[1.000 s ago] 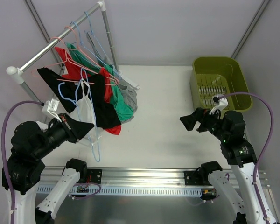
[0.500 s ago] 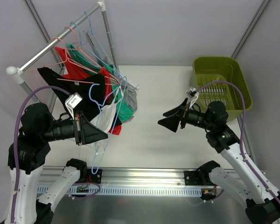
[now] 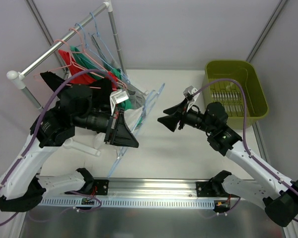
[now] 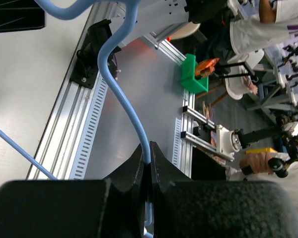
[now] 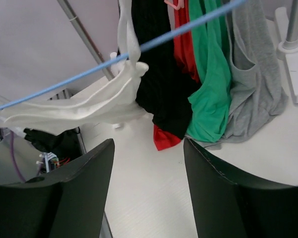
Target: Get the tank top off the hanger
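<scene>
Beside the rack (image 3: pixel 44 51), left end effector (image 4: pixel 148 154) clenching blue hanger (image 4: pixel 143 136) has seemingly swung rightward.

From high behind, the top camera is looking down, while the wrist cameras are peering close past the left claw (image 4: pixel 147 151) and the right claw (image 5: pixel 148 148), all three seeing the blue hanger (image 4: pixel 141 134).

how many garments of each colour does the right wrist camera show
white tank top: 1
black garment: 1
red garment: 1
green garment: 1
grey garment: 1
total: 5
</scene>
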`<state>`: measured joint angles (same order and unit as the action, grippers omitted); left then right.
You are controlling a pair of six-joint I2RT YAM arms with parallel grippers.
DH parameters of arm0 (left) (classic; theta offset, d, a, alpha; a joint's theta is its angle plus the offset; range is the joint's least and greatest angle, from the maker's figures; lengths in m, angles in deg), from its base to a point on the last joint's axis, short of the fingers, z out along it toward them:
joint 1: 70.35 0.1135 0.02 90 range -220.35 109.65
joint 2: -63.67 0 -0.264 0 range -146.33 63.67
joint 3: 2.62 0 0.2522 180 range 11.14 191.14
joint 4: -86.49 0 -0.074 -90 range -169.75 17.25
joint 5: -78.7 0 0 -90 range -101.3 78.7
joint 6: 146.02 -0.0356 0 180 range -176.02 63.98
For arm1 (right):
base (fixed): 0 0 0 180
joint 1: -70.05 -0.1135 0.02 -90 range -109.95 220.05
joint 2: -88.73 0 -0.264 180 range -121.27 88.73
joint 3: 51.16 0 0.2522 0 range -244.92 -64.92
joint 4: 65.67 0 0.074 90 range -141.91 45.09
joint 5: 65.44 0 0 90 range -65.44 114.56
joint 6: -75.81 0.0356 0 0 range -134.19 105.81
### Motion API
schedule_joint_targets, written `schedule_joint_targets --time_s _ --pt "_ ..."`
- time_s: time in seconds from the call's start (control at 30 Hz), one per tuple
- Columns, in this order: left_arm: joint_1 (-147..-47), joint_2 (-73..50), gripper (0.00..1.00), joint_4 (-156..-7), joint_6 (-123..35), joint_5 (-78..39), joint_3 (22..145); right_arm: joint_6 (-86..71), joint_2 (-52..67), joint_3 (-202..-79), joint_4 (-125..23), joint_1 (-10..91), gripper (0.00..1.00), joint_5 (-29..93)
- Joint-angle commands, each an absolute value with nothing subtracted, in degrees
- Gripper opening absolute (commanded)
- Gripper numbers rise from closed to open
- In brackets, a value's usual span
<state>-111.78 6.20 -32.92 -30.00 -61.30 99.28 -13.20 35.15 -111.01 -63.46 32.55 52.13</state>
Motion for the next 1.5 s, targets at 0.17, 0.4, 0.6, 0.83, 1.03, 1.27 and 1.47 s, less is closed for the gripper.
schedule_joint_targets --time_s 0.17,0.4,0.6,0.83,1.03,1.27,1.47 --pt "-119.6 -1.4 0.0 -36.6 -31.8 -48.1 105.8 -20.4 41.0 -111.2 -67.5 32.2 0.6 41.0" --pt "-124.5 -8.8 0.0 -37.5 -31.8 -49.5 113.3 -21.5 48.1 -108.1 -65.5 32.7 0.58 37.3" --pt "-127.2 -12.1 0.0 -38.2 -32.0 -49.3 115.6 -23.2 48.7 -111.0 -60.3 36.9 0.56 36.8" --pt "-127.5 -13.0 0.0 -39.1 -31.4 -49.3 115.3 -22.8 47.4 -113.3 -57.9 43.9 0.48 42.0" --pt "-127.5 -12.9 0.0 -39.5 -31.9 -49.0 114.1 -21.8 45.2 -114.7 -58.0 46.9 0.48 46.3" --pt "-127.5 -13.8 0.0 -39.8 -32.2 -48.0 113.1 -21.1 45.5 -116.1 -58.1 47.0 0.47 50.0" --pt "-127.5 -14.6 0.0 -40.3 -32.0 -49.6 113.2 -22.0 43.2 -117.1 -58.2 47.3 0.35 49.3"
